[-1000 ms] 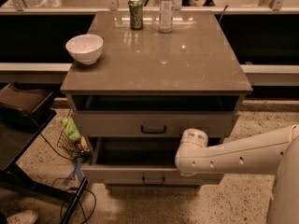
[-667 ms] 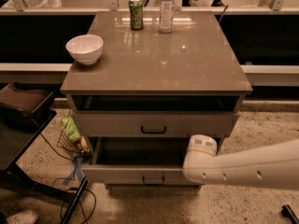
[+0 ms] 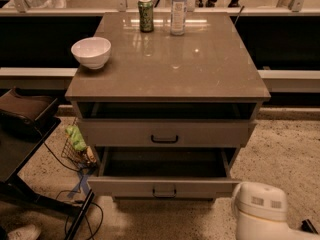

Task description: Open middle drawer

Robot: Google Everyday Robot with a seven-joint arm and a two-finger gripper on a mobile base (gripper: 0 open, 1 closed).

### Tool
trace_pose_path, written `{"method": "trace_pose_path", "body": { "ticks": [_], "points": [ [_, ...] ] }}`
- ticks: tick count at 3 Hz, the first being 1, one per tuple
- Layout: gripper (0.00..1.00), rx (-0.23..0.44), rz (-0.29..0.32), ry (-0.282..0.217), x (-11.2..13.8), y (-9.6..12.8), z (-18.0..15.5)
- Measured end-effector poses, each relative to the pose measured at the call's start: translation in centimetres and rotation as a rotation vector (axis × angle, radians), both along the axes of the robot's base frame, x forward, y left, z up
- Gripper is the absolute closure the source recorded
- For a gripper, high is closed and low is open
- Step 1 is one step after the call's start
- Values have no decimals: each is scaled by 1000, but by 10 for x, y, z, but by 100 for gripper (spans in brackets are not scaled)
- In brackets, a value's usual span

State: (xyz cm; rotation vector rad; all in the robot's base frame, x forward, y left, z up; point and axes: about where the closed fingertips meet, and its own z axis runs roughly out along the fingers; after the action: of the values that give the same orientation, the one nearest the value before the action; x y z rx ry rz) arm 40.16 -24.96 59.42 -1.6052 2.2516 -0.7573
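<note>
— Where's the middle drawer (image 3: 200,187)?
— Pulled out, beneath the top drawer (image 3: 210,133) and tabletop (image 3: 200,69).
— End effector?
— Out of view; can't tell its grip. Only the arm shows, lower right.

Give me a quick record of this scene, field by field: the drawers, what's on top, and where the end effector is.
middle drawer: pulled well out, no contents visible inside
upper drawer: front sits further back, dark gap above it
cabinet top: white bowl, green can, clear bottle
end effector: out of view; only the arm shows, at lower right, apart from the drawer
</note>
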Motion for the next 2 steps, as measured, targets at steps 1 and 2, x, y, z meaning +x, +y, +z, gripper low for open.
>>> {"method": "trace_pose_path", "body": {
  "ticks": [1, 2],
  "points": [
    [100, -25, -16, -46, -1, -9, 25],
    [100, 91, 62, 50, 35, 27, -29]
  ]
}}
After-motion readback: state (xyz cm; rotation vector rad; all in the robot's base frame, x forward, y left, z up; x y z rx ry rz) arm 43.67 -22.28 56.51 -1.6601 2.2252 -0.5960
